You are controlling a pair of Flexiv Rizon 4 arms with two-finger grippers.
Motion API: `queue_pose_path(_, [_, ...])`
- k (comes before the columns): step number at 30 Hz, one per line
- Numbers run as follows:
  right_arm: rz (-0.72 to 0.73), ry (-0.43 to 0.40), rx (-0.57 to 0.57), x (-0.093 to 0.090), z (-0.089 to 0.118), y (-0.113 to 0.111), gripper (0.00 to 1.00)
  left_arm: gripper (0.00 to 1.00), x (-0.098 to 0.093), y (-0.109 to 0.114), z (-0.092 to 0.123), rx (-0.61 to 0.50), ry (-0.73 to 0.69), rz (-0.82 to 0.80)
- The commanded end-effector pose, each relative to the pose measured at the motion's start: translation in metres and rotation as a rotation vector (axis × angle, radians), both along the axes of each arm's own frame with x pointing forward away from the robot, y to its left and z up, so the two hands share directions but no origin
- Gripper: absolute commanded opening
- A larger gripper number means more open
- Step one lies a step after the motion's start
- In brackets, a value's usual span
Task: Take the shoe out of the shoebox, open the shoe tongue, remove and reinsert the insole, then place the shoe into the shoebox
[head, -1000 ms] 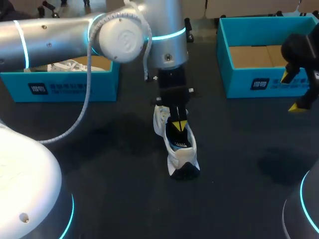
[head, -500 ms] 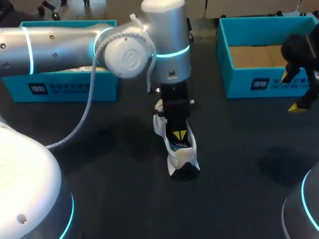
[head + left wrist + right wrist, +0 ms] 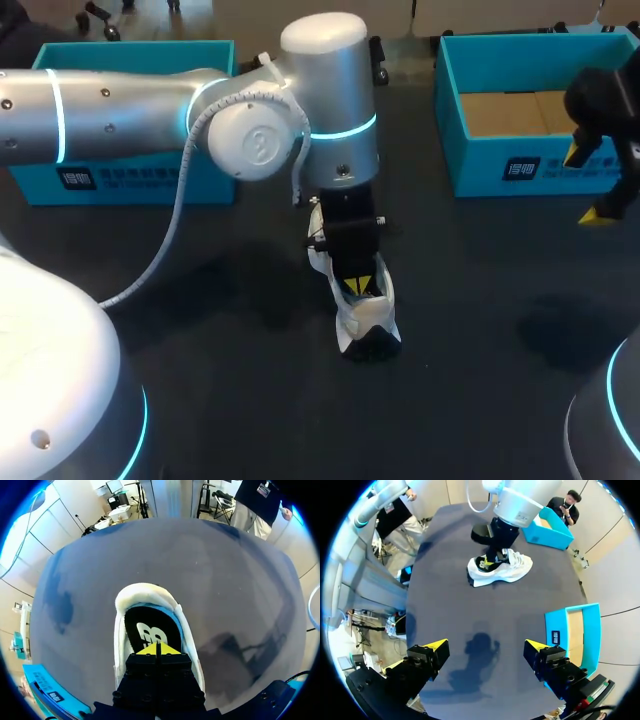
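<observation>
A white sneaker (image 3: 366,318) stands upright on the dark table, its heel toward the near edge. My left gripper (image 3: 357,285) reaches down into its opening, shut, the yellow tips pressed together. In the left wrist view the gripper (image 3: 157,649) rests its tips on the dark insole (image 3: 143,626) inside the shoe (image 3: 145,596), with nothing pinched between them. My right gripper (image 3: 590,183) hangs open at the right, in front of the right shoebox (image 3: 520,170). The right wrist view shows its gripper (image 3: 487,650) wide open above bare table, far from the shoe (image 3: 501,569).
A second teal shoebox (image 3: 130,180) sits at the back left, largely hidden by my left arm. The right box (image 3: 568,630) shows a bare cardboard floor. Dark table lies open around the shoe and toward the near edge.
My left gripper has sunk deeper into the shoe's opening, and its arm has dropped lower. The shoe and the right arm have stayed put.
</observation>
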State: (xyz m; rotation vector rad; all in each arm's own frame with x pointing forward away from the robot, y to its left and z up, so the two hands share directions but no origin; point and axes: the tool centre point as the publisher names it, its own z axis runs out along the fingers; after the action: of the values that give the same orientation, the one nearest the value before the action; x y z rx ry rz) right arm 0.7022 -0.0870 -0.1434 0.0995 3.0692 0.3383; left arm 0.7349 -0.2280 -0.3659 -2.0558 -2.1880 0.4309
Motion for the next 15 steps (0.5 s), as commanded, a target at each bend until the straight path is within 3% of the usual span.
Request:
queue_pose_path(1, [0.000,0.004,-0.003,0.002,-0.001,0.001,1.00,0.00,-0.001,0.003,0.007,-0.001,-0.016,0.004])
queue_pose_path(6, [0.000,0.004,-0.003,0.002,-0.001,0.001,1.00,0.00,-0.001,0.005,0.009,0.014,-0.014,0.001])
queue_pose_path(15, [0.000,0.004,-0.003,0.002,-0.001,0.001,1.00,0.00,-0.005,0.005,-0.008,0.046,-0.007,0.000])
